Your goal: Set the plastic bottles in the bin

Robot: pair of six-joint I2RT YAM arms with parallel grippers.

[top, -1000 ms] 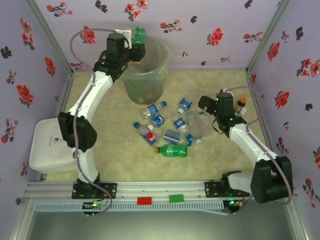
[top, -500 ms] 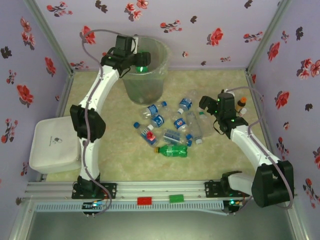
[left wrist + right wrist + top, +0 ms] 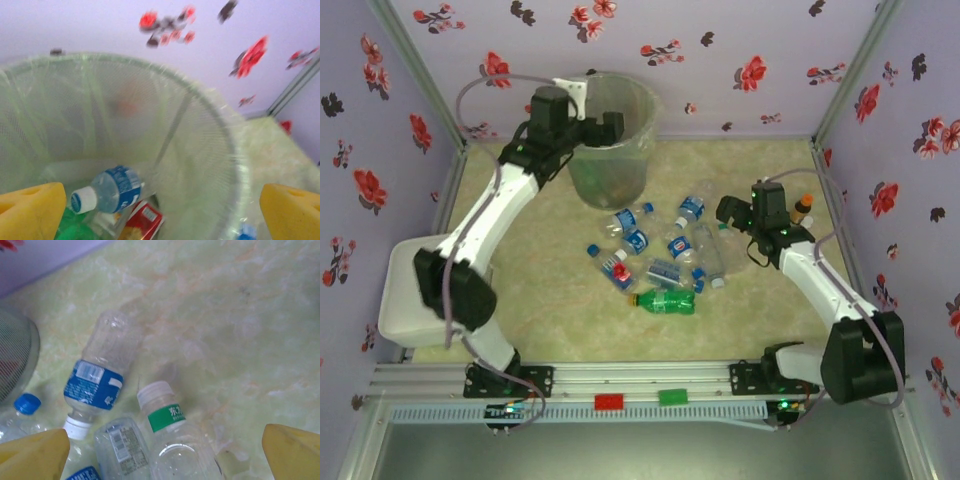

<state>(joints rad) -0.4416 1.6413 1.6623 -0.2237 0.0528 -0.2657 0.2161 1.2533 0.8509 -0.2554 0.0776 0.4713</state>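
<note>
— Bottles (image 3: 660, 262): where are they?
— Most lie in a tight heap in the middle of the table (image 3: 760, 320), touching one another. A few are down in the bin (image 3: 620, 175), among them a blue-labelled bottle (image 3: 112, 187) with a white cap.
— And the left gripper (image 3: 162, 212)?
— Jaws wide and empty, over the bin's mouth. I'd lift it straight up past the rim before swinging toward the heap.
— The right gripper (image 3: 164, 455)?
— Also spread wide, holding nothing, above a clear bottle with a green band (image 3: 167, 422). It should come down across the body, not the cap; round plastic probably rolls.
— Room to move?
— Hardly any bare table lies between bin and heap. The bin stands close to the far wall (image 3: 720, 60), and a small brown bottle (image 3: 803, 207) sits just beside the right arm (image 3: 820, 280); steer clear of it.
</note>
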